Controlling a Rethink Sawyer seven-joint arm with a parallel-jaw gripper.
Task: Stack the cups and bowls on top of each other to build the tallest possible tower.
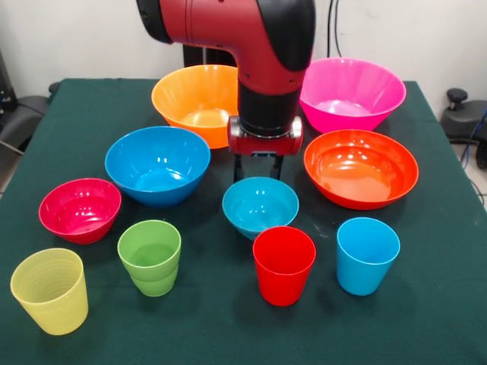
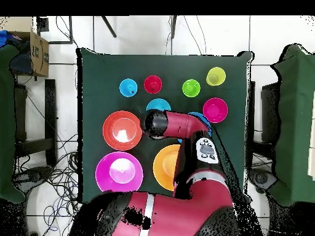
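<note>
Mid-worktop, I am hovering my fingers (image 1: 257,169), spread and empty, behind the small light blue bowl (image 1: 260,205), needing its far rim squarely between them.

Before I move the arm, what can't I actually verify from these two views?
- Jaws' state: the gripper shows only dark fingers under the wrist in front view; the arm hides it overhead.
- Medium blue bowl: overhead, mostly under the arm.
- Large yellow-orange bowl: right side behind the arm in front view.
- Green cup: whether single or nested is unclear.
</note>
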